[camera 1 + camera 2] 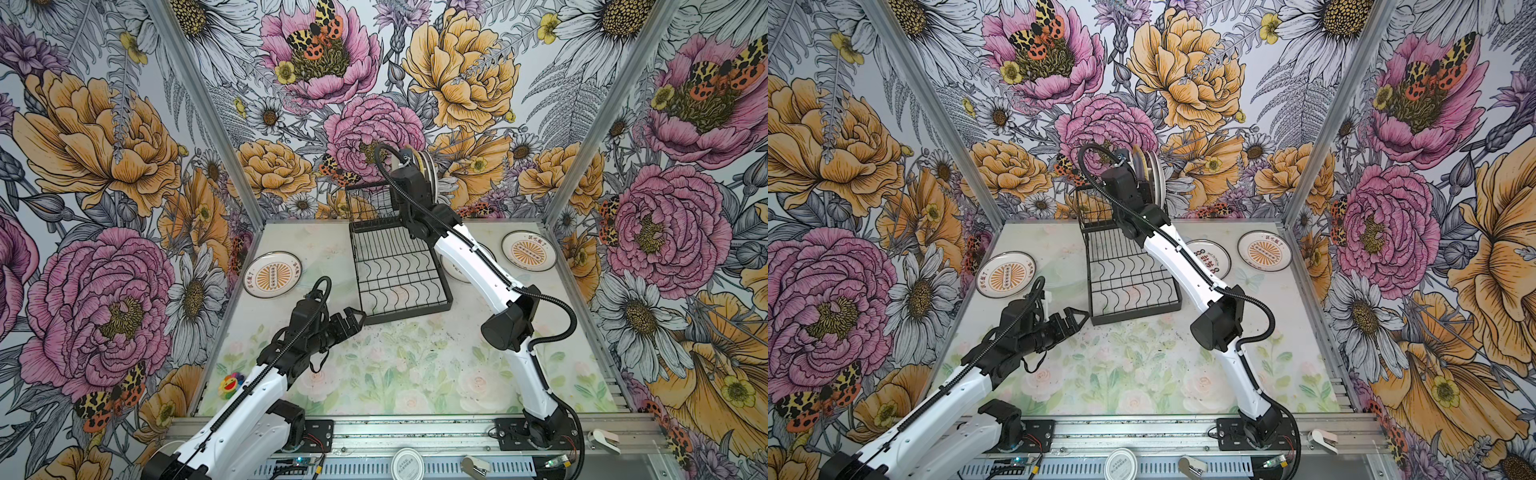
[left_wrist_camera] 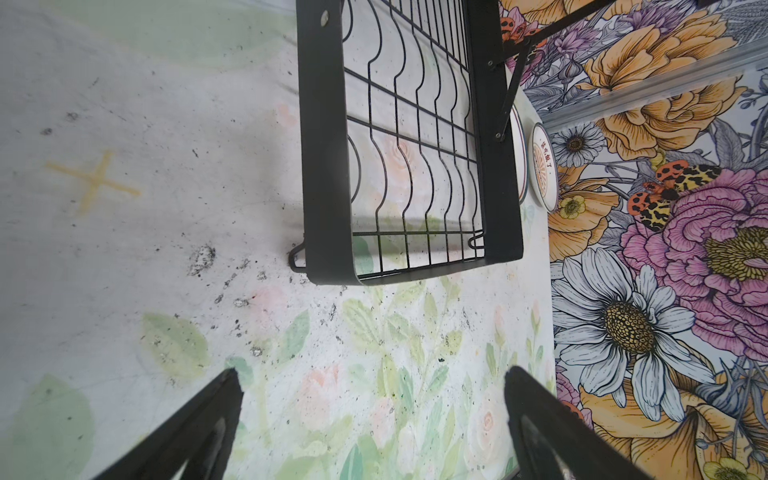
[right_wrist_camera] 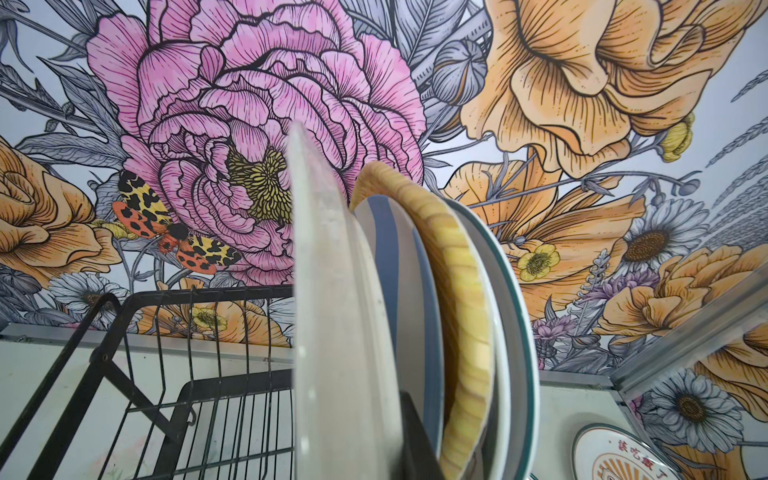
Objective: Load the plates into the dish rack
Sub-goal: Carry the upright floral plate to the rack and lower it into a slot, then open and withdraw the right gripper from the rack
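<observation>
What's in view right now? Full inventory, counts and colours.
dish rack: one, black wire, table centre-back
white plate: one, white, upright at rack's upper tier
blue-striped plate: one, blue and white, upright beside it
yellow plate: one, yellow woven, upright, next along
teal-rimmed plate: one, white, upright, last in row
sunburst plates: two, white-orange, flat, left of rack and far right
lettered plate: one, white, flat, partly under right arm
lid: one, white, front rail
left end effector: one, black, open, empty, near rack's front corner
right end effector: one, black, shut on white plate
</observation>
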You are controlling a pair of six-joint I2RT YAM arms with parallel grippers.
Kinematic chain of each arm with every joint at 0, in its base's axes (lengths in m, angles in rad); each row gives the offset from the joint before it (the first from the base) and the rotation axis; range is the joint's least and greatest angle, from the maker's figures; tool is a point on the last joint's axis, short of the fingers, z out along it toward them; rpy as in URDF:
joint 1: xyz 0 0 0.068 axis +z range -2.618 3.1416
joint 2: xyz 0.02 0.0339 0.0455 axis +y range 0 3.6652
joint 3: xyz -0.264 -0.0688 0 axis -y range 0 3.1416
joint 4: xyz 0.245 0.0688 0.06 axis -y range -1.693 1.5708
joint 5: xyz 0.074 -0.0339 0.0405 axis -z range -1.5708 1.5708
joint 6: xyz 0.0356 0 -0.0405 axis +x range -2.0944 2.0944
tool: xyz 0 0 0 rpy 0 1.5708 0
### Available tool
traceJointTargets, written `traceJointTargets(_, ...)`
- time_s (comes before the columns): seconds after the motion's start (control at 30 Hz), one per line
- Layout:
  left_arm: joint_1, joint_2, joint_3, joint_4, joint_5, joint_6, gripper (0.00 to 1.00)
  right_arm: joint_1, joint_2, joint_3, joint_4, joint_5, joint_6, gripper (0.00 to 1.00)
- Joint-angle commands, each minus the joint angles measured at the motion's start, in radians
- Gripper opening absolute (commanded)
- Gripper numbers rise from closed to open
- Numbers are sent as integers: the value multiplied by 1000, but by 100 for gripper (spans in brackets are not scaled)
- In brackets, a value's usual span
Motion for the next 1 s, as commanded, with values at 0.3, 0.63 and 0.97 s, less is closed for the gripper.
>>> traceJointTargets(0.3, 11, -43, -23, -26, -27, -6, 99, -13, 38, 51, 125, 30, 27, 0)
traceJointTargets(0.63, 11, -69, -25, -49, -35, -12, 99, -10, 62, 52, 130, 76, 41, 0)
traceJointTargets(0.97, 14, -77, -28, -50, -37, -19, 99, -8, 80, 50, 130, 103, 48, 0)
